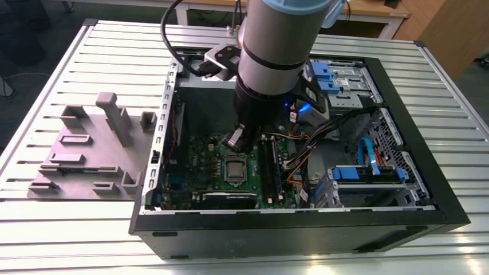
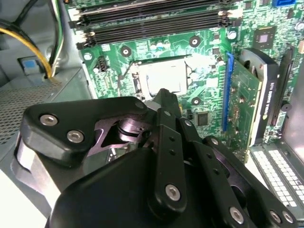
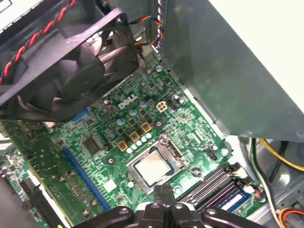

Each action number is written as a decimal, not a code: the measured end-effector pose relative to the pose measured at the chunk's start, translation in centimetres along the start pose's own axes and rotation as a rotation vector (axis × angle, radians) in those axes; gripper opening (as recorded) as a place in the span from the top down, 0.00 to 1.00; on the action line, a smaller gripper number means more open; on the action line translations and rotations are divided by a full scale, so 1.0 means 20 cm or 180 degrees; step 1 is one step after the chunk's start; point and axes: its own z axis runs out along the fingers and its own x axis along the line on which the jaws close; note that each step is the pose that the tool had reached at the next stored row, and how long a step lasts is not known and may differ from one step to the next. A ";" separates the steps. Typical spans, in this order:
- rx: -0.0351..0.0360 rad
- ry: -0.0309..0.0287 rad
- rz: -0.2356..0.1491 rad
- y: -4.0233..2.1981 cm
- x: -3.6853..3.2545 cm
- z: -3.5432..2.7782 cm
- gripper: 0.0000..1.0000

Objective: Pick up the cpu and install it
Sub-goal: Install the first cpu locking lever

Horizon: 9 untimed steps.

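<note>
Inside an open computer case (image 1: 428, 215) on a slatted desk (image 1: 61, 229), the cpu (image 3: 153, 170) lies seated in the motherboard (image 3: 118, 123) socket (image 3: 159, 152); the gripper (image 3: 164, 190) hovers just above it, fingers clenched together, grasping nothing. Memory slots (image 2: 152, 21) run beside the socket; a grey fixture (image 1: 88, 152) stands near the desk's edge.

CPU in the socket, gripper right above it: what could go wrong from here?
1. The small silvery square cpu lies in the dark metal-framed socket; if tilted, pressing could harm it.
2. The black gripper hangs close over it; drift could scrape the green motherboard.
3. The long black memory slots lie near.
</note>
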 end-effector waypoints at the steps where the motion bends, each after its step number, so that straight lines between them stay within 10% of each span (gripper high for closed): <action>1: -0.0008 -0.0010 0.0000 0.001 0.000 -0.005 0.90; 9: -0.0026 -0.0033 0.0000 0.010 -0.009 -0.014 0.90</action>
